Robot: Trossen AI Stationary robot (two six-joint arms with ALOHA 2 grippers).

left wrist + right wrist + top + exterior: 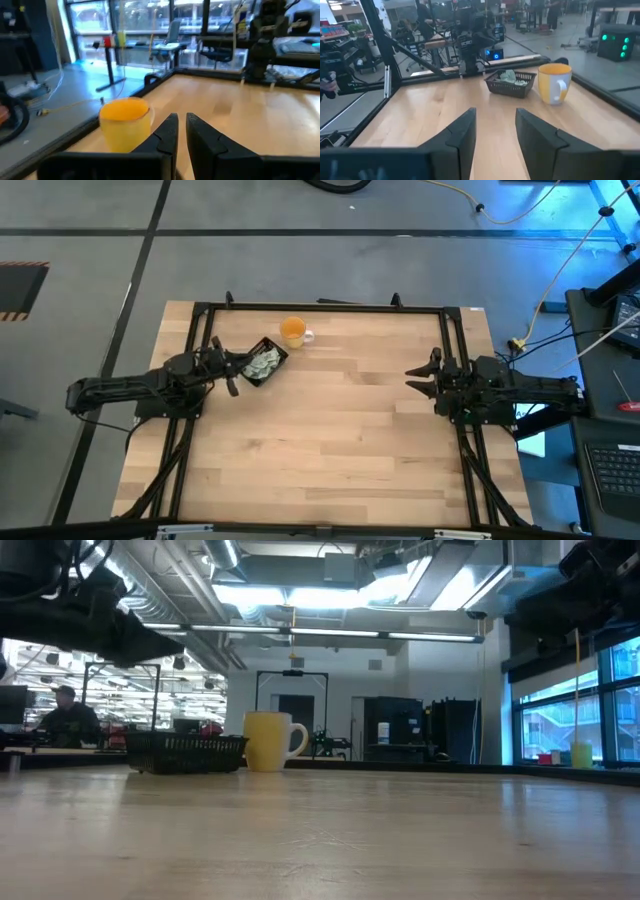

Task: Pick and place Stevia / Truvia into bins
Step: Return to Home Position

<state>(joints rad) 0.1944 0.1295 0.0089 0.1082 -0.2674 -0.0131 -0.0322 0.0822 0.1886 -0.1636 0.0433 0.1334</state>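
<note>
Left hand (236, 372) is hovering just beside black tray (506, 89), fingers nearly closed, gripping nothing | right hand (418, 373) is hanging over right side of tabletop (340, 450), fingers spread, empty | green-white sachets (262, 363) are lying piled inside the tray | 1 orange cup (293, 332) is standing near the tray
</note>
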